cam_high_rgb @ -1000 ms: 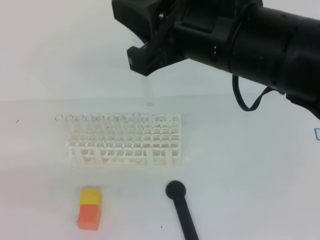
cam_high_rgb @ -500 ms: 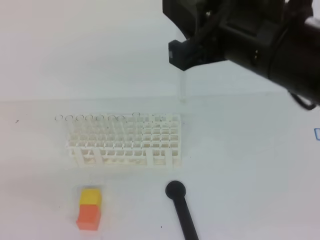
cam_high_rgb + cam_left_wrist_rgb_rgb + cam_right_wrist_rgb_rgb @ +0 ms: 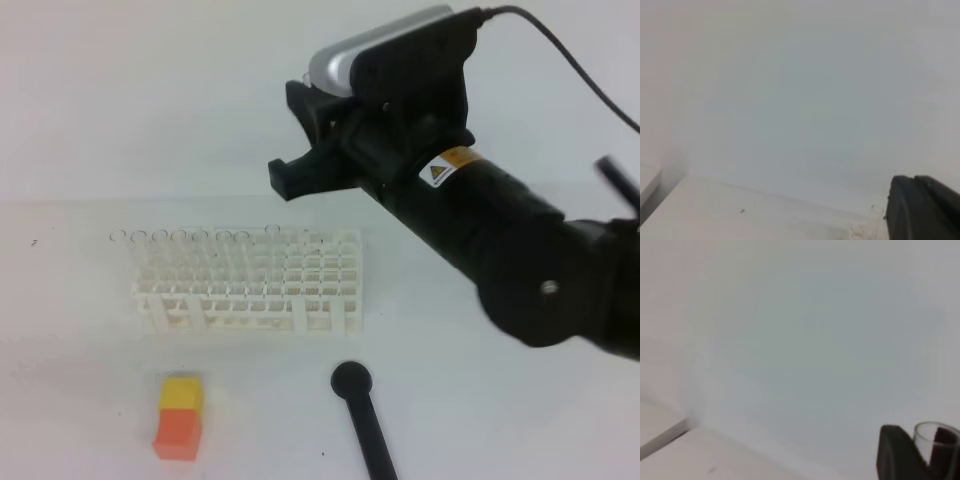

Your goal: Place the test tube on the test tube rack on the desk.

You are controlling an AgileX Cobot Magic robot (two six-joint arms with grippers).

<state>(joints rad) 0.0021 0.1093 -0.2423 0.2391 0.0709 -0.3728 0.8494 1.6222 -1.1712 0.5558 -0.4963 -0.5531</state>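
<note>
The white test tube rack (image 3: 250,285) stands on the desk (image 3: 90,400) at centre left, with several clear tubes (image 3: 170,250) upright in its left rows. My right gripper (image 3: 298,150) hovers above and behind the rack's right half. In the right wrist view its dark fingers (image 3: 895,452) are shut on the test tube (image 3: 937,436), whose open round rim shows between them. In the high view that tube cannot be made out. My left gripper (image 3: 920,210) shows only as dark fingers pressed together at the lower right of the left wrist view.
A black rod with a round end (image 3: 362,415) lies in front of the rack's right side. A yellow-and-orange block (image 3: 180,417) sits front left. The right arm's bulky body (image 3: 500,250) stretches across the right half. A corner of the rack (image 3: 862,231) shows in the left wrist view.
The right arm swung right, then back left and lower, turning so its wrist camera faces the back wall. The tube seen hanging below the gripper earlier no longer shows in the high view.
</note>
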